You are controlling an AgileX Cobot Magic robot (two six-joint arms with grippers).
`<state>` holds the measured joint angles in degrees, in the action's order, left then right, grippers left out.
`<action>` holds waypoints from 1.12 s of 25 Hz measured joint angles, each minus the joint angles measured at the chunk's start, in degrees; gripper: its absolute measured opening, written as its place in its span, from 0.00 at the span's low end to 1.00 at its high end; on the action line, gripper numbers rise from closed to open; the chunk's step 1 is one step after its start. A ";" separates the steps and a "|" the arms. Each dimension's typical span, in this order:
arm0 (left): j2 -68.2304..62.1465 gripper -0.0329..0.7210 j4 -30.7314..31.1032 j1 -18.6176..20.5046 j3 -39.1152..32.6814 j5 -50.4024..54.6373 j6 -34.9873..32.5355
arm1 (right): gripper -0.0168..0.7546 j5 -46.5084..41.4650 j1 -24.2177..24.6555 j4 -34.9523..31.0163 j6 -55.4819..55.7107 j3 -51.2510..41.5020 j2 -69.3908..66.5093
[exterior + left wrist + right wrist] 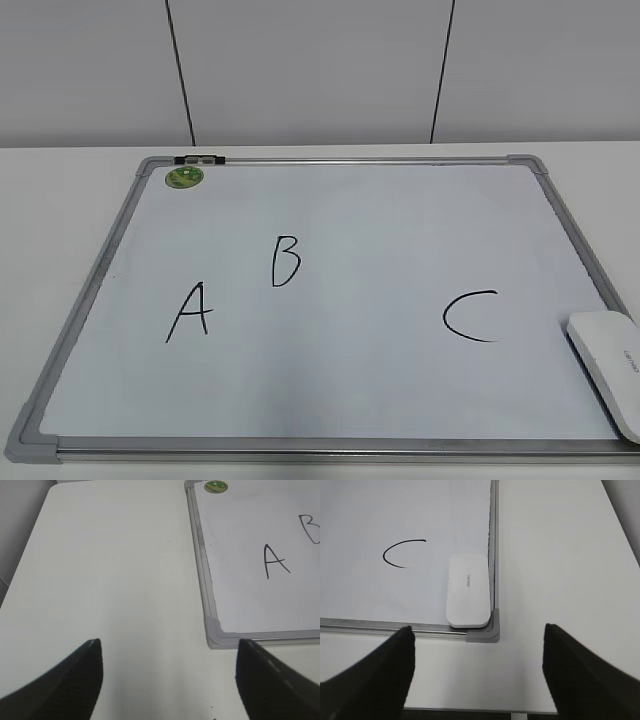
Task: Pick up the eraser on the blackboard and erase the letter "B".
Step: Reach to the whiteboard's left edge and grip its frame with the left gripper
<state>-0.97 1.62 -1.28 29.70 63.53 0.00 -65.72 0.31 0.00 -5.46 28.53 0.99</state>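
Observation:
The blackboard is a white dry-erase board with a silver-grey frame, lying flat on the table. The black letter "B" is left of its middle, between "A" and "C". The white eraser lies flat in the board's near right corner; it also shows in the right wrist view. My right gripper is open and empty, above the table just in front of that corner. My left gripper is open and empty, over bare table left of the board's near left corner. Neither gripper shows in the exterior view.
A round green sticker and a black clip sit at the board's far left corner. White table extends left of the board and right of it. The table's front edge is just below my right gripper.

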 joint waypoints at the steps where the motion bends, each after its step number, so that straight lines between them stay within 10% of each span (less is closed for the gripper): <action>1: 0.00 0.87 0.00 0.00 0.00 0.00 0.00 | 0.79 0.00 0.00 0.00 0.00 0.00 0.00; 20: -1.50 0.83 -0.60 0.00 1.49 -2.46 0.00 | 0.79 0.00 0.00 0.00 0.00 0.00 0.00; 28: -21.69 0.82 -3.62 0.00 5.95 -15.29 0.00 | 0.79 0.00 0.00 0.00 0.00 0.00 0.00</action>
<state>-22.66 -2.00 -1.28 35.66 48.24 0.00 -65.72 0.31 0.00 -5.46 28.53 0.99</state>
